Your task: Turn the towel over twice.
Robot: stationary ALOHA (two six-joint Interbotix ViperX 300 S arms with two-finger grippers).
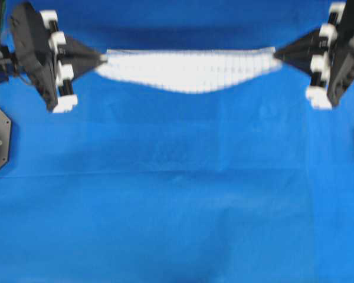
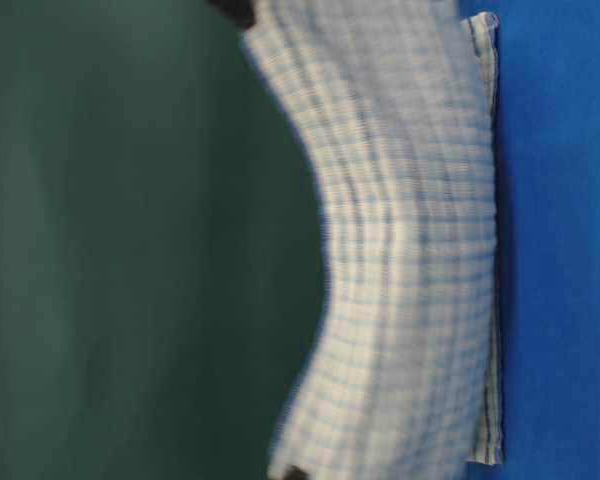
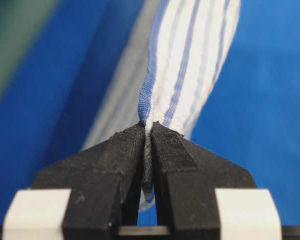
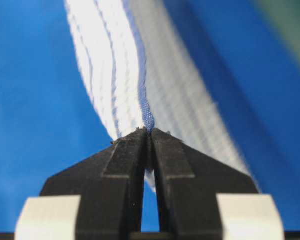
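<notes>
From overhead, the large white cloth towel with thin dark-blue and light-blue stripes [image 1: 189, 71] shows as a narrow sagging band stretched across the far part of the table, which is covered by a plain blue tablecloth [image 1: 177, 194]. The left gripper [image 1: 101, 58] pinches one end of the towel toward the table's far left corner, and the right gripper [image 1: 275, 55] pinches the other end toward the far right corner. The table-level view shows what the overhead one cannot: the towel [image 2: 400, 250] hangs as a broad sheet, its top edge dipping in the middle, its lower edge reaching the tablecloth [image 2: 560, 250], where a strip seems to lie on the surface; motion blur softens the weave, and the gripper tips are cut off at the frame's edge. The left wrist view shows the black fingers [image 3: 120, 165] of the left gripper [image 3: 146, 131] clenched on a bunched corner of the towel [image 3: 190, 55], cloth sandwiched between them. The right wrist view shows the right gripper [image 4: 150, 134] likewise clamped on the hem of the towel [image 4: 115, 65], which runs off blurred.
</notes>
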